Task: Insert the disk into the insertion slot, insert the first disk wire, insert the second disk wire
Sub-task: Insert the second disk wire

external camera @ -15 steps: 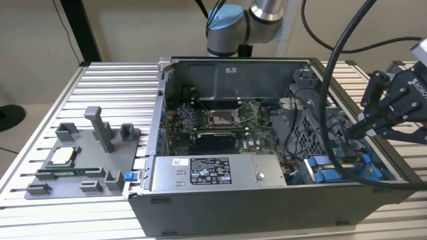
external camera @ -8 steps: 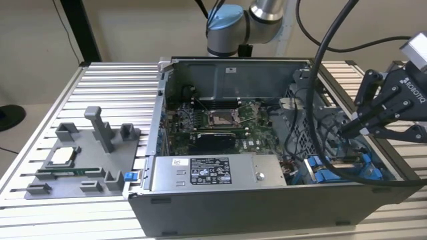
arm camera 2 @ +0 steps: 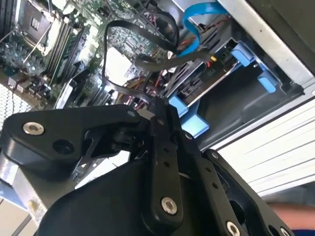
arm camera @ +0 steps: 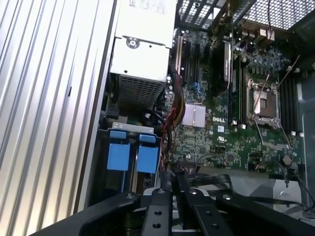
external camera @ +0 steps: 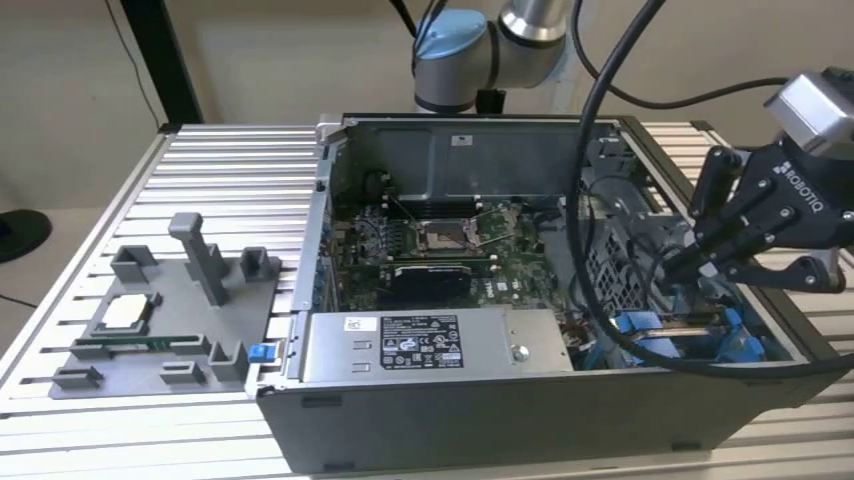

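One gripper above insertion slot.

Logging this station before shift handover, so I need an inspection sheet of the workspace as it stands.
Surface: ribbed aluminium table, carrying the open computer case.
Job's things: insertion slot with blue plastic pieces at the case's end on the exterior view's right; whether the disk is seated, cannot tell.
Clutter: grey parts fixture on the exterior view's left.
Grippers: gripper shut, fingers together over the slot.
Cables: black cable looping over the case; blue flat cable and black flat cable inside.
Surroundings: beige wall.
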Tool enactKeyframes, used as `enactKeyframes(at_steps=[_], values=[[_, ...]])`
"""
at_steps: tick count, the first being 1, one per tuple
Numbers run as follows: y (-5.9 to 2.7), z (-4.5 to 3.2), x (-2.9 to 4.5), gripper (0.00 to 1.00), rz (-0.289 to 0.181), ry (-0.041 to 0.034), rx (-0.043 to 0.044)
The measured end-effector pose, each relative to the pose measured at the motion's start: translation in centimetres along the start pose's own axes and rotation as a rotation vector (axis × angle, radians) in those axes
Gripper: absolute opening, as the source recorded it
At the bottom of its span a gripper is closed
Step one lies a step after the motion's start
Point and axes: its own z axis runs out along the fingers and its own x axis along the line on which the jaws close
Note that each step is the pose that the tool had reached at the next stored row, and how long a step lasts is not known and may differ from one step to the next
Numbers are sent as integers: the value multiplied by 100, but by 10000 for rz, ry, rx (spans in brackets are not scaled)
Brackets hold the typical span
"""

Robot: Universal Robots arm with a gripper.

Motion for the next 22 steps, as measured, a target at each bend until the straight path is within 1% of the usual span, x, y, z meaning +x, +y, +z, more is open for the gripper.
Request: enactKeyframes(at_steps=[1, 2, 3, 4, 5, 7, 10, 11, 12, 16, 18, 19, 20, 21, 22], values=[[19, 6, 0, 0, -22, 22, 134], [38, 11, 1, 0, -50, 50, 296], [53, 16, 1, 0, -75, 86, 457], [66, 19, 1, 0, -92, 129, 590], [79, 23, 1, 0, -101, 178, 695], [99, 29, 3, 0, -112, 304, 895], [122, 35, 7, 0, -121, 537, 1212], [129, 36, 8, 0, -121, 622, 1305], [138, 39, 8, 0, -116, 718, 1391], [176, 51, 8, 0, -84, 1108, 1652], [195, 58, 6, 0, -79, 1287, 1843], [207, 63, 6, 0, -82, 1360, 1953], [218, 70, 5, 0, -87, 1415, 2058], [230, 78, 5, 0, -92, 1456, 2159], [241, 86, 5, 0, -96, 1481, 2248]])
